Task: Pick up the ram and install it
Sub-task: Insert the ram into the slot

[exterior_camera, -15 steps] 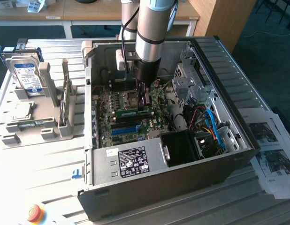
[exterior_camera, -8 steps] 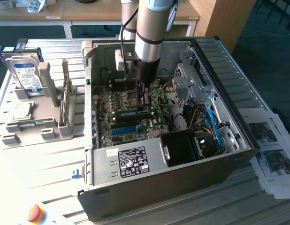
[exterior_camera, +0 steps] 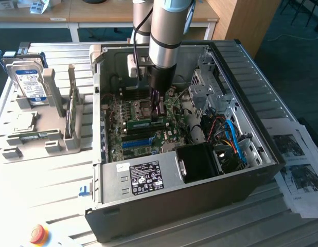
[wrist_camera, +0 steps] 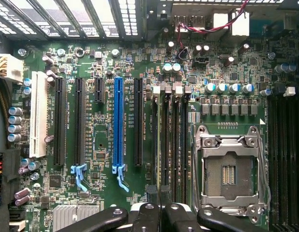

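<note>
The ram (exterior_camera: 140,123), a green stick with dark chips, stands on edge over the memory slots (wrist_camera: 174,140) of the motherboard inside the open computer case (exterior_camera: 251,103). My gripper (exterior_camera: 158,114) reaches straight down into the case. Its fingers are shut on the ram near the end toward the exterior view's right. In the wrist view the gripper (wrist_camera: 159,212) is closed, right over the slots beside the empty processor socket (wrist_camera: 229,171). Whether the ram touches a slot I cannot tell.
A blue slot (wrist_camera: 118,125) and black expansion slots lie beside the memory slots. A black fan box (exterior_camera: 200,160) and cables fill the case's near right. A grey parts tray (exterior_camera: 40,139) with a hard drive (exterior_camera: 28,82) stands at the exterior view's left. A red button (exterior_camera: 38,234) sits near the front.
</note>
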You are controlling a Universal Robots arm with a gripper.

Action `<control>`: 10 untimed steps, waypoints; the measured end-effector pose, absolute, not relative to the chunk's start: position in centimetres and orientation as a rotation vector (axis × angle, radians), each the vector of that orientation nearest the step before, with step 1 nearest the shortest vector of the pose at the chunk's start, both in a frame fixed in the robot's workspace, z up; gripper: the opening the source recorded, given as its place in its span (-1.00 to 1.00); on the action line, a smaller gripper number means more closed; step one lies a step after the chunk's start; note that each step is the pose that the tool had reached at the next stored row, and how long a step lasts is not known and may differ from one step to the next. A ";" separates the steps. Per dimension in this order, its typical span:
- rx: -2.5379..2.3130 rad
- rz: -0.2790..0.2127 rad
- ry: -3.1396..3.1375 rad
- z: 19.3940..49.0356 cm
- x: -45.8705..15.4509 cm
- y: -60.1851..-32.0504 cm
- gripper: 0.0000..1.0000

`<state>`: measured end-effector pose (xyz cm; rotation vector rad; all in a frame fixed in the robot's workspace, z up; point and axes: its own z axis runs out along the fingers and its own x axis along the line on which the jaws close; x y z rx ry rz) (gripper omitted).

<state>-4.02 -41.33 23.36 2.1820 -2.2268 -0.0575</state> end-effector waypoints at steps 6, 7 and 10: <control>2.186 -0.058 -2.223 23.4 -4.0 -41.3 -0.77; 2.187 -0.058 -2.222 23.4 -4.0 -41.3 -0.77; 2.194 -0.058 -2.215 23.4 -4.0 -41.3 -0.77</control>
